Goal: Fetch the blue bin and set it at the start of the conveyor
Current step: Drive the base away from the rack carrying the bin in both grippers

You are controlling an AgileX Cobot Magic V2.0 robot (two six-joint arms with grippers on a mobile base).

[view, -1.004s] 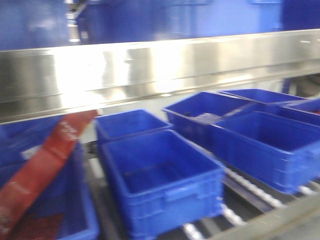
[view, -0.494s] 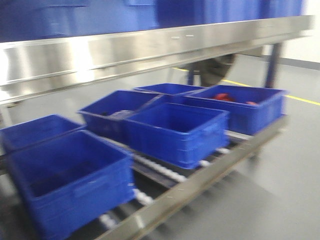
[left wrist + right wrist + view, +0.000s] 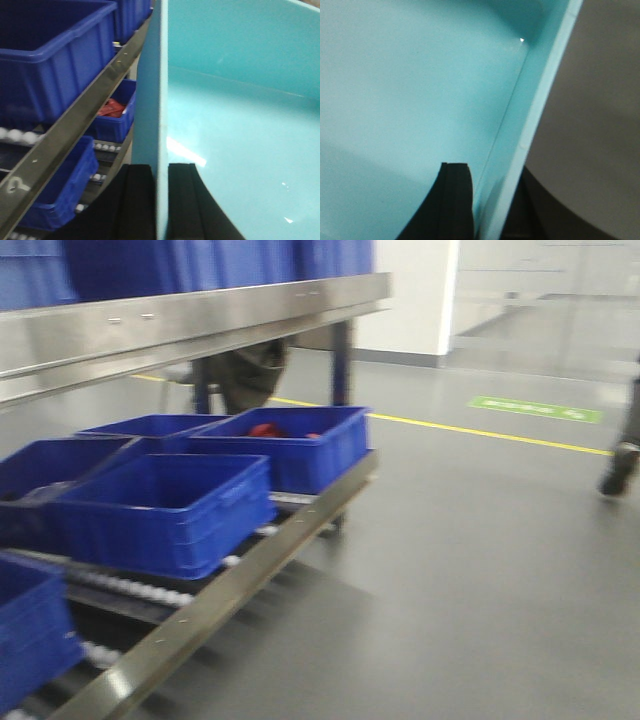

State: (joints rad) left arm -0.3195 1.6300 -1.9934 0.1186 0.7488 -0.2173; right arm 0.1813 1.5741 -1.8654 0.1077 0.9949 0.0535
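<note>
Pale turquoise plastic fills both wrist views. The blue bin [image 3: 240, 125] hangs between the two arms. In the left wrist view its rim runs straight down the middle of the frame. At the bottom, the left gripper [image 3: 161, 200] is pinched onto that wall, with one black finger [image 3: 136, 200] outside and the other inside. In the right wrist view the right gripper [image 3: 487, 205] is clamped on another wall in the same way, at the bottom centre, with bare floor past the rim on the right.

On the left of the left wrist view a steel rail [image 3: 75, 130] slants down close beside the bin's outer wall. I cannot tell whether they touch. Dark blue bins [image 3: 50, 60] sit above and below that rail, and one holds a red item [image 3: 112, 107].

In the front view more of them crowd the lower left on the rack [image 3: 250, 560], under a shiny shelf rail [image 3: 200, 315] across the upper left. The right half is open grey floor [image 3: 450, 580], crossed by a yellow line [image 3: 480, 430] and a green marking [image 3: 540, 408]. A person's leg [image 3: 625, 440] shows at the right edge.
</note>
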